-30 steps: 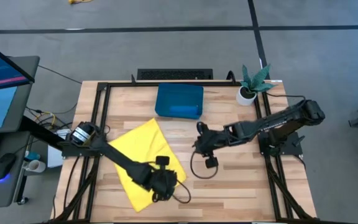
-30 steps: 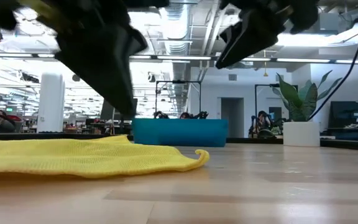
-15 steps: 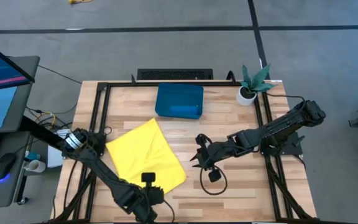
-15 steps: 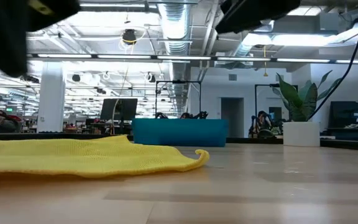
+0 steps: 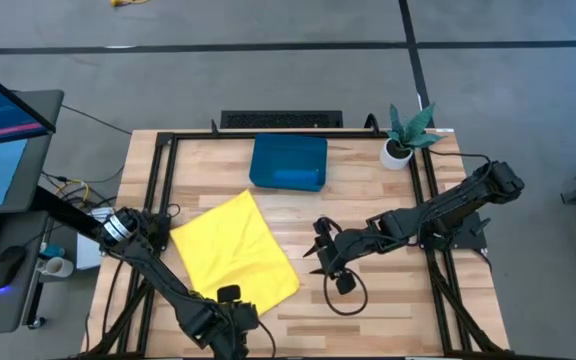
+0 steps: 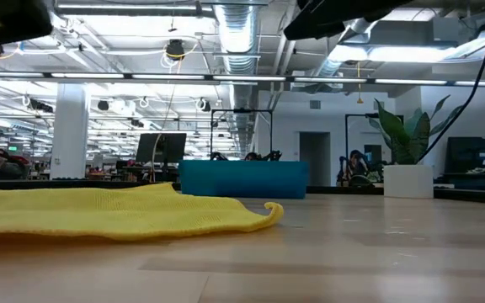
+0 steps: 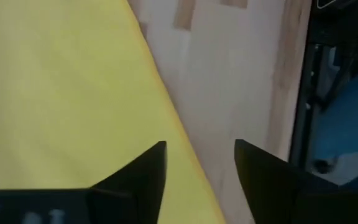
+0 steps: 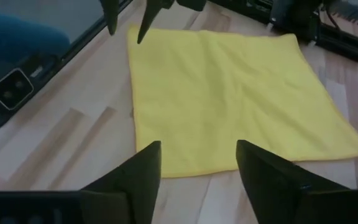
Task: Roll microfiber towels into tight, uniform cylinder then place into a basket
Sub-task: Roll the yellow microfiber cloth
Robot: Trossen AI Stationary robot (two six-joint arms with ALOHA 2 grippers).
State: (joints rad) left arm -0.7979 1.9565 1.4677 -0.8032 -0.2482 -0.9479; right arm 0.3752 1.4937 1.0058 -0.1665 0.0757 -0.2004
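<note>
Left gripper (image 7: 196,163): hovering at the near edge of the table, just over the near corner of the yellow towel; its fingers are standing spread with nothing between them.
Yellow towel (image 5: 233,250): lying flat and unrolled on the wooden table (image 5: 368,195), turned like a diamond, one edge curling up slightly in the low view.
Handling: looking light, limp and thin; it is likely sagging and slipping if lifted by the middle, so I judge an edge or corner the place to pinch, sliding along the wood.
Right gripper (image 8: 197,163): hanging beside the towel's right edge, facing it, fingers parted and holding nothing.
Basket (image 5: 288,161): sitting at the far side, close to the towel; something blue is lying inside, too unclear to name.
Potted plant (image 5: 403,140): standing at the far right corner.
</note>
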